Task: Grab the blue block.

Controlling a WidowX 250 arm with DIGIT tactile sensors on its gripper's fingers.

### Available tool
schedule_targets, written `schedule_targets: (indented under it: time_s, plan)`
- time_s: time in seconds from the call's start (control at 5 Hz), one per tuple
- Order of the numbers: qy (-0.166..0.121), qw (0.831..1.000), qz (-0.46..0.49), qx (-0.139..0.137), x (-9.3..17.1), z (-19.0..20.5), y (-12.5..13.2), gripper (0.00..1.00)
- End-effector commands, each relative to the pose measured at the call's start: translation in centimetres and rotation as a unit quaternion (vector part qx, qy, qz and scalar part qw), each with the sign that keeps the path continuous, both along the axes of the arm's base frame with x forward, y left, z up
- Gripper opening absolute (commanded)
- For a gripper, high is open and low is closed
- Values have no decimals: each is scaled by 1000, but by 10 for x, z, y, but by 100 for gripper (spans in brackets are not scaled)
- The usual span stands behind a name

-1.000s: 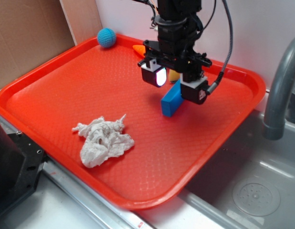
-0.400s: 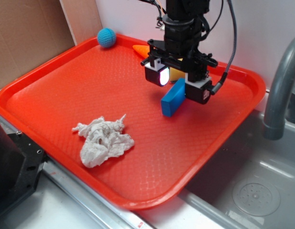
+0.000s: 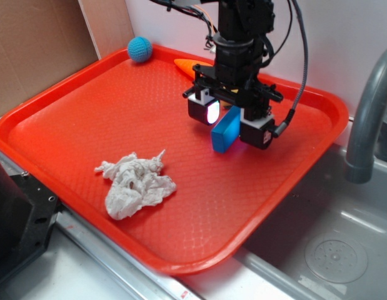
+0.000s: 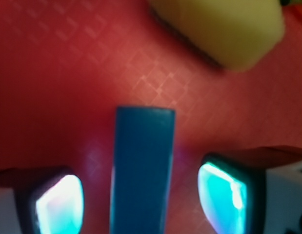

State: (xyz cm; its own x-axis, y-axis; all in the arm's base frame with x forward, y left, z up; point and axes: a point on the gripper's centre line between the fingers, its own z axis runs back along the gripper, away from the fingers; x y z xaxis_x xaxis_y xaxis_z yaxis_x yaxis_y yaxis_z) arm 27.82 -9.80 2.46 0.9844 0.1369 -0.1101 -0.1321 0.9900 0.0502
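The block (image 3: 225, 132) is being straddled by the gripper (image 3: 230, 122) on the tray (image 3: 68, 125), w/ jaws spread wide. In wrist view the block (image 4: 142, 170) is being flanked by both pads (image 4: 59, 204), gaps visible each side, no contact.

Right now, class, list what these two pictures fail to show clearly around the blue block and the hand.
- Yellow sponge: wrist view blurs it and the top edge crops it; exterior view, the hand hides it.
- Bright-blue rectangular block: wrist view's bottom edge cuts off its near end.
- Contact between fingers and block: not discernible in exterior view.
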Motion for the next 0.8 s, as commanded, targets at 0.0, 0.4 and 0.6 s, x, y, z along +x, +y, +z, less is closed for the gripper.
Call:
schedule_targets:
  time_s: [0.0,0.4,0.6]
  plan:
    - [-14,1000,3,-5,5,8,14,0]
    - [-14,998,-60,-23,-6,33,17,0]
    - [-50,992,-110,-29,-35,82,31,0]
